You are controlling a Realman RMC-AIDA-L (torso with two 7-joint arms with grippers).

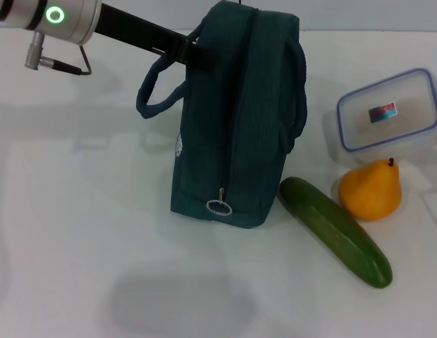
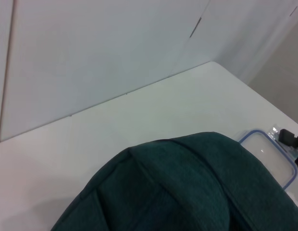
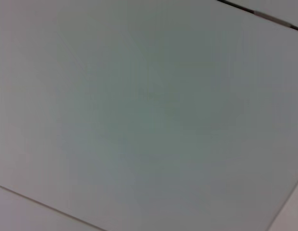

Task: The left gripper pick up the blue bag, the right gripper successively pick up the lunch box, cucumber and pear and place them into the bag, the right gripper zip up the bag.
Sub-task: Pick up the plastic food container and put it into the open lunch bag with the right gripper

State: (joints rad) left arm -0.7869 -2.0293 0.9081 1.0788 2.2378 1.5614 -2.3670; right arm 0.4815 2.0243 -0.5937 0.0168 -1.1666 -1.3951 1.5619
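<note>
My left gripper (image 1: 194,55) reaches in from ten o'clock and ends at the top of the blue bag (image 1: 232,120), where the near cord handle meets the fabric. I cannot tell if its jaws are clenched on the handle or only touching it, because the bag hides the tips. The right gripper shows at the right edge of the left wrist picture, closed at the lunch box; its wrist camera looks only at a blank pale surface.

The bag stands upright in the middle of the white counter (image 1: 77,232), its zipper pull (image 1: 219,207) hanging low on the end that faces me. I judge the bag soft and light, so it will sag and swing if I lift by one cord; taking both handles together near the top seam looks safer (the fabric itself would slip).

At three o'clock of the bag lies the cucumber (image 1: 336,232), its near end almost touching the bag's base. It seems firm and smooth, so I would take it across the middle. The pear (image 1: 371,189) sits just beside it, round and easy to bruise, best held around its wide belly. The lunch box (image 1: 389,109) is behind the pear, at two o'clock; I think it stiff, light and a little slippery, best held across the short sides.
</note>
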